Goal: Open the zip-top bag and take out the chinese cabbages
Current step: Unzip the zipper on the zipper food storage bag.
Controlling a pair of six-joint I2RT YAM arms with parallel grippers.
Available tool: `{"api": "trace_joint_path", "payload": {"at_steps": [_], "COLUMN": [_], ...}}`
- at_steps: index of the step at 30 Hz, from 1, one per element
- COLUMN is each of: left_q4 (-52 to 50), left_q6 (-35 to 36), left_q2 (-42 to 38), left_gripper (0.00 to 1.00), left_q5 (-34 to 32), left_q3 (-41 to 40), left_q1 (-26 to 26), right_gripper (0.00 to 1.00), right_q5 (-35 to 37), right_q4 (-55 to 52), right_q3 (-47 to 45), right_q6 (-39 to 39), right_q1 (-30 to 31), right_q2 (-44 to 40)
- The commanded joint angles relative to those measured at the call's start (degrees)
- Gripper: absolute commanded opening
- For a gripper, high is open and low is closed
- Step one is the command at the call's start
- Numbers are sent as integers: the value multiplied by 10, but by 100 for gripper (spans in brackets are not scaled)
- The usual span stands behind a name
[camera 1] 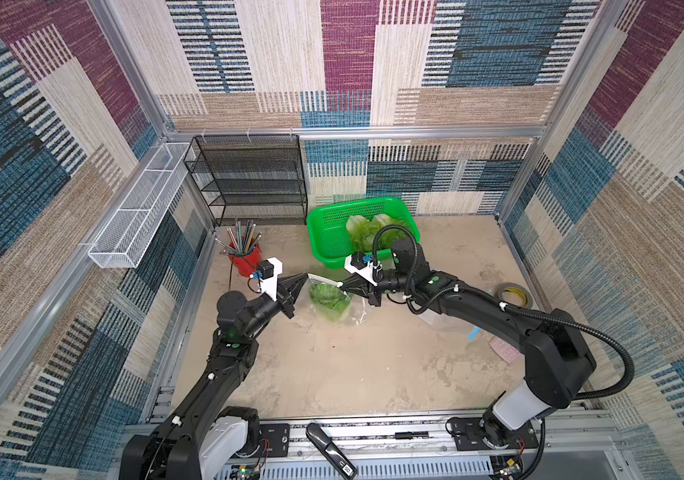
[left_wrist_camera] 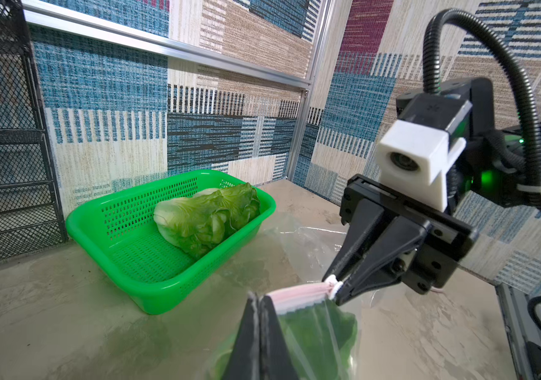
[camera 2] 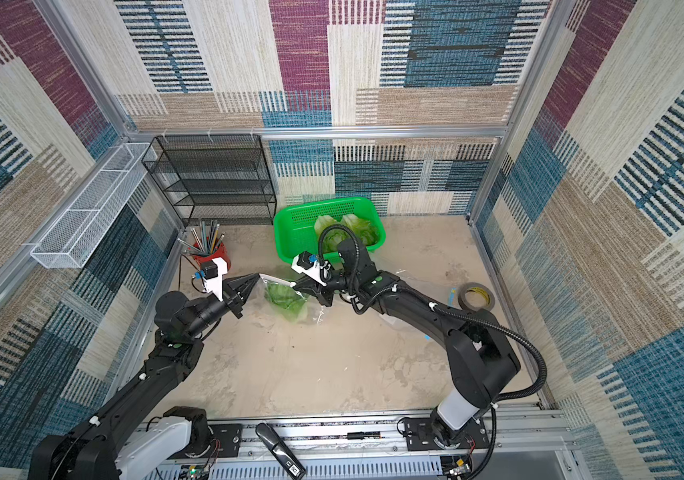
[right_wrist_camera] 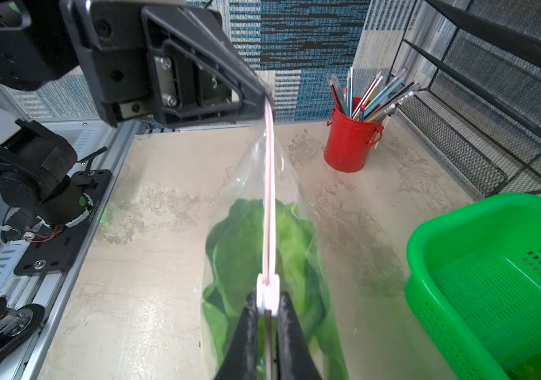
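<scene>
The clear zip-top bag hangs above the table, stretched between both grippers, with its pink zip strip taut. One chinese cabbage lies inside it. My left gripper is shut on the bag's top corner at one end of the strip. Partway along the strip my right gripper is shut on the white slider. Two more cabbages lie side by side in the green basket.
The green basket stands just behind the right gripper. A red cup of pencils is close behind the left gripper, beside a black mesh rack. A tape roll lies behind the right arm, and another clear bag lies under it.
</scene>
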Motion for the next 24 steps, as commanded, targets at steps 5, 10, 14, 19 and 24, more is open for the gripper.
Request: {"api": "trace_joint_path", "payload": {"at_steps": [5,10,14,19,24], "left_q4": [97,109,118,128,121], "left_q6": [-50,-58,-64,-69,-65], "left_q2": [-1,-2,1,7,11], "left_gripper": [0,0,0,0,0], "left_q5": [-17,-31,-37,-39,-35], "left_q3": [-9,-13,-12,-11,-8], "left_q1": [38,56,64,68,70], "right_gripper": [8,8,8,8,9], "right_q5": [41,56,67,81,88], "right_q4": [-38,-52,-53,-57,-62], "right_q3": [-40,-70,-99,-122,-135], "right_q6": [-18,-24,-24,-24,-27], "right_q1": [-22,-37,-50,-61,-71], "right_q2": [-32,-53,-72,-89,-106]}}
